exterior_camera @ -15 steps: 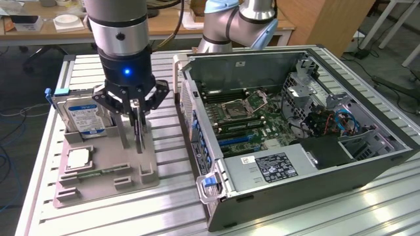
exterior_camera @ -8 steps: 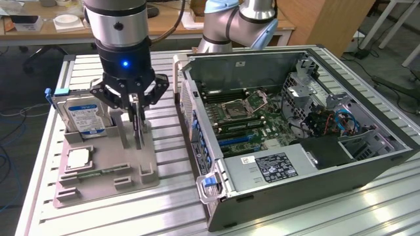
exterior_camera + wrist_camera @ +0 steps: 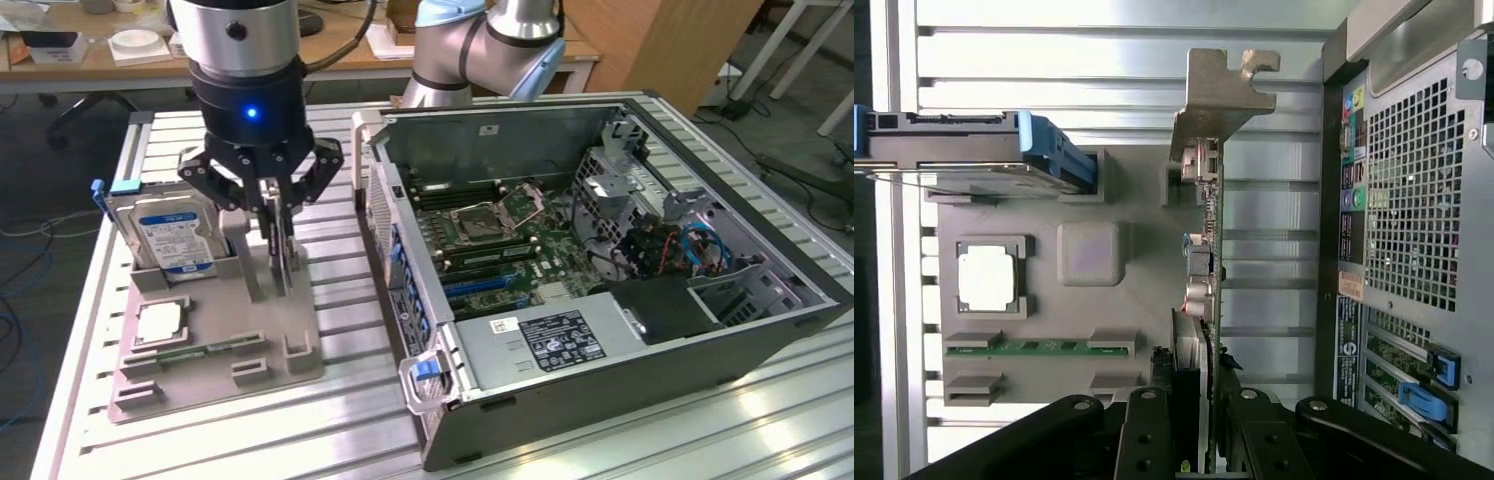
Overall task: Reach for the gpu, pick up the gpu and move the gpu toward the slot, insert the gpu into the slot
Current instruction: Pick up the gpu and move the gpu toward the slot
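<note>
Black fingers [image 3: 263, 215] clamp the gpu [image 3: 1210, 250] by its top edge, upright in the grey tray [image 3: 1144, 270] near the case [image 3: 601, 365].

a: how does the arm [image 3: 481, 45] stand?
b: its wrist [image 3: 240, 35] points straight down, with a blue light on.
a: and the gripper [image 3: 276, 275]?
b: fingers half closed, one on each side of the gpu [image 3: 1216, 100], pressing it.

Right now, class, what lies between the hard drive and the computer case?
The gpu, standing on edge in the grey holder, end effector at it; exterior view.
</note>
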### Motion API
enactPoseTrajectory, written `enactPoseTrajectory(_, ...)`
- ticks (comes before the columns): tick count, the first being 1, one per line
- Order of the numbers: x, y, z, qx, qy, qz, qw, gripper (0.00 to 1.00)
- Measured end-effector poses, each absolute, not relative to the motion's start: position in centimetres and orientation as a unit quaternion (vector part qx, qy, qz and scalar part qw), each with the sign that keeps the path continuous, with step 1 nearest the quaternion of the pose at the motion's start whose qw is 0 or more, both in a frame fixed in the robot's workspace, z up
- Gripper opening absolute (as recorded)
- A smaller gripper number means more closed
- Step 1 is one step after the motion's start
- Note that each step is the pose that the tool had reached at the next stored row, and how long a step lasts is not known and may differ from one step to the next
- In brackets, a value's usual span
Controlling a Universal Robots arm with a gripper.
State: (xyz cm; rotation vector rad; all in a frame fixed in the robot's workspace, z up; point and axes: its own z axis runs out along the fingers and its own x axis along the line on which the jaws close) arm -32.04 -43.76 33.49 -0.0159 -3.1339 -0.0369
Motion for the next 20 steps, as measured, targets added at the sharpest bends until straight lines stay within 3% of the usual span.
enactPoseTrajectory(20,-32.0,-43.8,36.6,-0.005,-1.0,-0.012,0.004,0.26)
